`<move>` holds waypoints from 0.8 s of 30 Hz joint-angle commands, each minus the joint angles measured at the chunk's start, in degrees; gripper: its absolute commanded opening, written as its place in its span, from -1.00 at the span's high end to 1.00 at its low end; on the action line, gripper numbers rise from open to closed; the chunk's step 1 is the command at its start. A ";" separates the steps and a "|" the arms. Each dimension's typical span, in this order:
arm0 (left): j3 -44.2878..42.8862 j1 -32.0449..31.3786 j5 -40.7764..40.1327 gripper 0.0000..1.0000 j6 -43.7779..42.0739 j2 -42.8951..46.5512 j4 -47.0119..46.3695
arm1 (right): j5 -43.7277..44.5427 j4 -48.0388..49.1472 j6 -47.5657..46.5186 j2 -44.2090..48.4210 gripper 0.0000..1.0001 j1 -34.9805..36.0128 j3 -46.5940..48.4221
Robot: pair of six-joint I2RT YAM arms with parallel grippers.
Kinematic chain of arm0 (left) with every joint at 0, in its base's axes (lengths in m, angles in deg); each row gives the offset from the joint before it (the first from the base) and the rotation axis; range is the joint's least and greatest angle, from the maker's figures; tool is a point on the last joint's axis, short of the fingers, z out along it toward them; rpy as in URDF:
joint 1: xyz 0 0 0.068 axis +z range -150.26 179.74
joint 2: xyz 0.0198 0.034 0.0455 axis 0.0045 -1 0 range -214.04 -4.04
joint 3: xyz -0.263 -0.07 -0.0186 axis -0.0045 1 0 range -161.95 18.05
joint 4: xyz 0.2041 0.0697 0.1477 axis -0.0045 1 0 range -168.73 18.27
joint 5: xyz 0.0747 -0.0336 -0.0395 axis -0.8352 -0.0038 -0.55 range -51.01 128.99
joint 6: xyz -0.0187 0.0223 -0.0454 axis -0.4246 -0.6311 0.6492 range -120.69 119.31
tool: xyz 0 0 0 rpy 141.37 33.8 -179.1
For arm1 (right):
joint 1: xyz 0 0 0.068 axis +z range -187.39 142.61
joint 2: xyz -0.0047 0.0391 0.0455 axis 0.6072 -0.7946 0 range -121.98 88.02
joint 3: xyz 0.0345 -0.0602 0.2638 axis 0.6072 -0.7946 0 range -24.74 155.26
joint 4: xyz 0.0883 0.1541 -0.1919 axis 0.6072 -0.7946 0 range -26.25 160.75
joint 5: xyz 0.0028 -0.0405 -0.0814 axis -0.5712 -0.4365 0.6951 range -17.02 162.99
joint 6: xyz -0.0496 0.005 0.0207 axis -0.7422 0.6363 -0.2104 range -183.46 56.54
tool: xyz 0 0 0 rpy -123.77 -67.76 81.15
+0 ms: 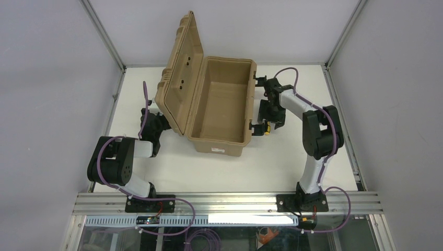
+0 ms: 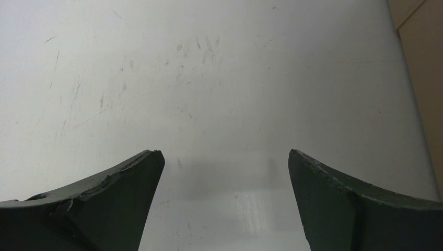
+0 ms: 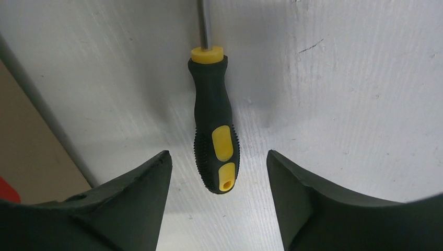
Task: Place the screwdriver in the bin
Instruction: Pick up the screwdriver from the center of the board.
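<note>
I see black joints, white links and purple cables [image 1: 288,69] on my left arm [image 1: 116,165] and right arm [image 1: 319,132]; dark, scuffed fingers [image 2: 104,209] on the left hand [image 2: 224,157].

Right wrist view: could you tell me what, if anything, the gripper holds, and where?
Nothing is held: the right gripper is open, fingers flanking the handle of the screwdriver without touching it.

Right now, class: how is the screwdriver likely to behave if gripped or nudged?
The screwdriver has a rounded handle, so it probably rolls if nudged. Its ribbed grip likely resists slipping. Shaft and handle look stiff.
</note>
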 commanded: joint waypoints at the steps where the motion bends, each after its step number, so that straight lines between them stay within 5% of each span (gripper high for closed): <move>1: 0.29 0.60 0.95 -0.99 0.43 1.81 -1.59 | 0.92 1.92 0.66 -0.66 -0.33 0.21 -0.22; 12: 0.30 0.60 0.89 -0.98 0.43 1.78 -1.59 | 1.17 2.45 0.45 -2.23 -0.04 0.32 -0.54; 20: 0.25 0.60 0.89 -0.98 0.50 1.74 -1.59 | 1.60 2.31 0.04 -2.22 0.58 0.30 -0.57; 24: 0.27 0.60 0.91 -0.98 0.44 1.79 -1.59 | 2.34 1.45 -0.30 -1.78 0.70 0.26 0.03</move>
